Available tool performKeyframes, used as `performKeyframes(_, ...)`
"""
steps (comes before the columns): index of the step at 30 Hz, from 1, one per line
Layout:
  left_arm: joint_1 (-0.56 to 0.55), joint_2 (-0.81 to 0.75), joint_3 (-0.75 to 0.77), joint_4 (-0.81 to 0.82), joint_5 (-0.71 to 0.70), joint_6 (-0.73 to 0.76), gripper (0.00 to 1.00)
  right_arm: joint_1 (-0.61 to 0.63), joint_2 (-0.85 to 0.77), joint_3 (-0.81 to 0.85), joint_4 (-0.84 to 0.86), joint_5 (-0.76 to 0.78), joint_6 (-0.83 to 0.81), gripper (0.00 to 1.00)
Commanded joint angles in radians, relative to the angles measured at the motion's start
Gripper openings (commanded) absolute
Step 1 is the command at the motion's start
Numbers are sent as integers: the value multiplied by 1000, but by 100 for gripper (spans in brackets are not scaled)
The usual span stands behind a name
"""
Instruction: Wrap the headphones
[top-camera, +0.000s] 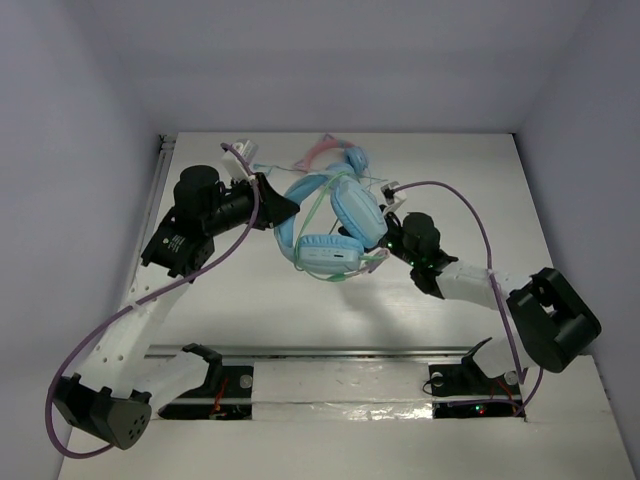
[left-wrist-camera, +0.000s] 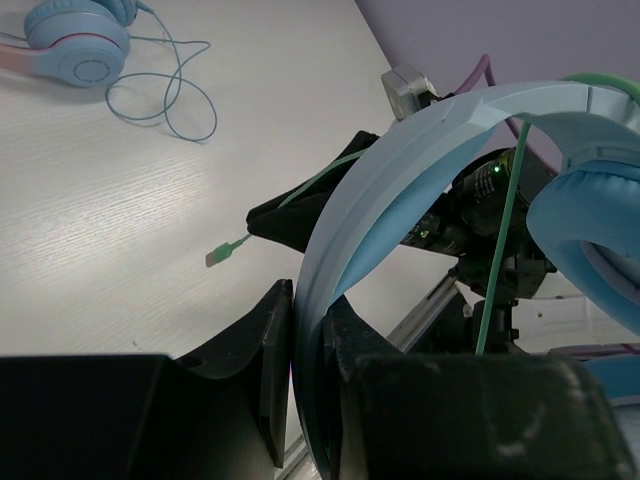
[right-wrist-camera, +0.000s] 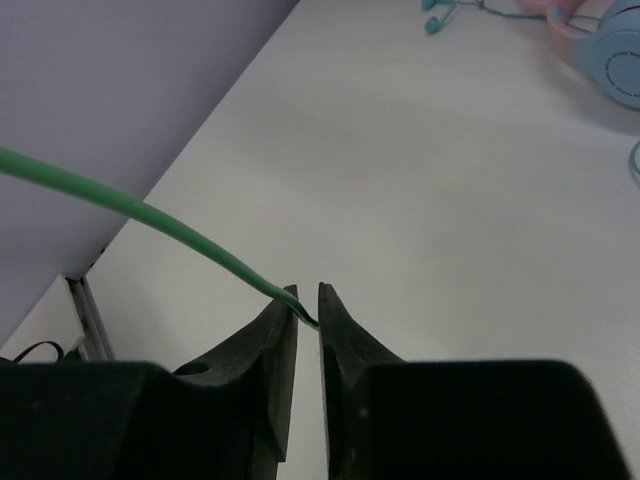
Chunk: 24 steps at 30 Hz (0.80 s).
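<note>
Your right gripper (right-wrist-camera: 307, 310) pinches the green cable (right-wrist-camera: 140, 213) at its fingertips; the left gripper (left-wrist-camera: 308, 350) clamps the headband (left-wrist-camera: 400, 180). Pull hard and the cable slips free.

Bright even light, soft shadows, blurred wrist-view foregrounds, foil glare

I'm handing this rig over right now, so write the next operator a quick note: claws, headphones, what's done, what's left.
Left claw: shut on the headband of the headphones, holding them up over the table's middle.
Right claw: pinching the green cable at its fingertips, beside the cups.
Done: some cable loops already lie around the headphones; the plug end hangs free.
Left: wind the remaining cable and set the headphones down.
The smaller pink-banded pair at the far edge isn't part of this.
</note>
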Motion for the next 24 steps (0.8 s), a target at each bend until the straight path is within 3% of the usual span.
performKeyframes(1,6,-27,60,104,35,-75,0,-7,14,-12,111,-22,34,19)
performKeyframes(4,6,-14,57,121,7,-100,0,-7,3,-26,125,-30,62,7)
performKeyframes(8,6,20,11,230,-101,-184,0,-7,-14,-40,79,-68,126,0)
performKeyframes(11,15,55,-26,312,-227,-242,0,2,-44,-54,8,-82,158,0)
performKeyframes(17,15,153,-101,506,-349,-379,0,48,-115,-100,-82,-117,226,0)
performKeyframes(24,3,236,-122,549,-563,-393,0,108,-172,-124,-118,-151,290,0)
